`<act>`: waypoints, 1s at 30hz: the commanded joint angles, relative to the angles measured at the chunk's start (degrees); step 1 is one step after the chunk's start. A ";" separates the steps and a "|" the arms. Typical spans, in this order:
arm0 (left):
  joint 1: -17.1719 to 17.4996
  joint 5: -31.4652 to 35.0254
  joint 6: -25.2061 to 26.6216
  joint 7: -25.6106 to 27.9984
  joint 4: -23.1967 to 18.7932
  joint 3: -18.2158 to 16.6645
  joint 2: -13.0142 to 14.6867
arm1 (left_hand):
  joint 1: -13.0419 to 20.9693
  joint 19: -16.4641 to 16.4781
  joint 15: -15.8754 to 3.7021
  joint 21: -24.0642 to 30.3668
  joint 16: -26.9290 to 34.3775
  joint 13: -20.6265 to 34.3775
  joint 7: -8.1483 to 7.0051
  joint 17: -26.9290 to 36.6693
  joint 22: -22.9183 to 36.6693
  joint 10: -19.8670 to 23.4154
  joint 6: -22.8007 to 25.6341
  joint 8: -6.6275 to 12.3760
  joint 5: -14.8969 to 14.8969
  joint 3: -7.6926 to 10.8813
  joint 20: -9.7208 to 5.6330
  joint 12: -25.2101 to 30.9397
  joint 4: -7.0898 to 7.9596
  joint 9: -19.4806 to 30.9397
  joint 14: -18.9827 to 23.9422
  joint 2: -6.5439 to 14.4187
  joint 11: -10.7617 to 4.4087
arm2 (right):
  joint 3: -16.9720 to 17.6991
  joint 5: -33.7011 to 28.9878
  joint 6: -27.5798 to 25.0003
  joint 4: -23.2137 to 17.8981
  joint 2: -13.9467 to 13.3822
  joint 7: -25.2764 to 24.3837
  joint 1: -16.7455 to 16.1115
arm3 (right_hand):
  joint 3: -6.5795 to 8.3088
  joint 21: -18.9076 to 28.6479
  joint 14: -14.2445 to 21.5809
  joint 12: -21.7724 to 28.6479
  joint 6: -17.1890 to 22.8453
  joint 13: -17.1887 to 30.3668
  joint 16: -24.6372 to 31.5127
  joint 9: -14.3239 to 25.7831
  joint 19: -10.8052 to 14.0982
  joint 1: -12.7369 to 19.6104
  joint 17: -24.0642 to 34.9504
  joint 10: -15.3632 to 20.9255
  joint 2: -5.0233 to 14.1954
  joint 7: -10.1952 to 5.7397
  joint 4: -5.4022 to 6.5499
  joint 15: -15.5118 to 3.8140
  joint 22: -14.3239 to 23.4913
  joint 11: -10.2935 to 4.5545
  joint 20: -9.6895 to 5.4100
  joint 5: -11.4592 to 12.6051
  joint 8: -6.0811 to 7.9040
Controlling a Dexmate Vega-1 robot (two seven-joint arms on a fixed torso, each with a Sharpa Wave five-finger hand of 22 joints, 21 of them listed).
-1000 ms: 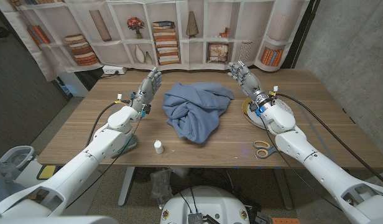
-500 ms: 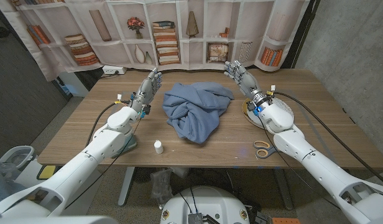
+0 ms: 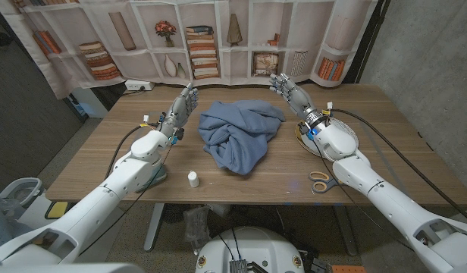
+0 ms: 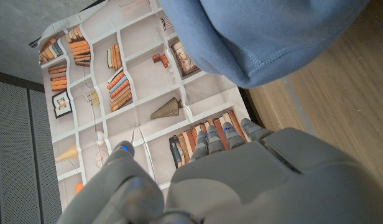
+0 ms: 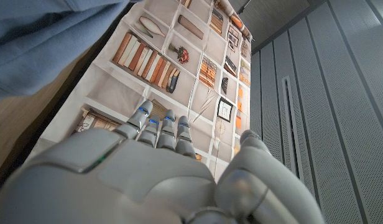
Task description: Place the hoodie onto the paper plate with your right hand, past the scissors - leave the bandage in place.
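Right hand (image 3: 293, 92) was empty, fingers spread, raised just beside the hoodie's (image 3: 238, 134) far edge, plate (image 3: 305, 136) under its wrist; hoodie judged soft, limp and bulky, likely to trail, so best gathered at a thick central fold.

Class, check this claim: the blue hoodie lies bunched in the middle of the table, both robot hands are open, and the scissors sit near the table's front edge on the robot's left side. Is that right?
One detail is wrong. The scissors lie near the front edge on the robot's right side, beside the right arm, as the head view shows. The rest holds: the hoodie is bunched mid-table, and the left robot hand and right robot hand are both open.
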 commanded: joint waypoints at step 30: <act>-1.20 0.79 -0.07 -0.74 0.51 0.95 -0.45 | 1.10 0.09 0.21 0.38 0.20 0.19 0.14 0.16 0.13 0.18 0.44 0.26 0.23 -0.42 -4.09 0.34 -0.25 0.15 0.22 0.43 0.20 | -1.21 -8.42 0.74 -3.89 -2.26 -4.02 -0.51 | 0.04 -0.87 0.94 -0.26 -0.17 0.20 0.23 0.12 0.90 0.95 0.38 0.48 0.05 -0.58 -0.77 0.21 0.21 -0.26 -1.86 -0.25 -0.06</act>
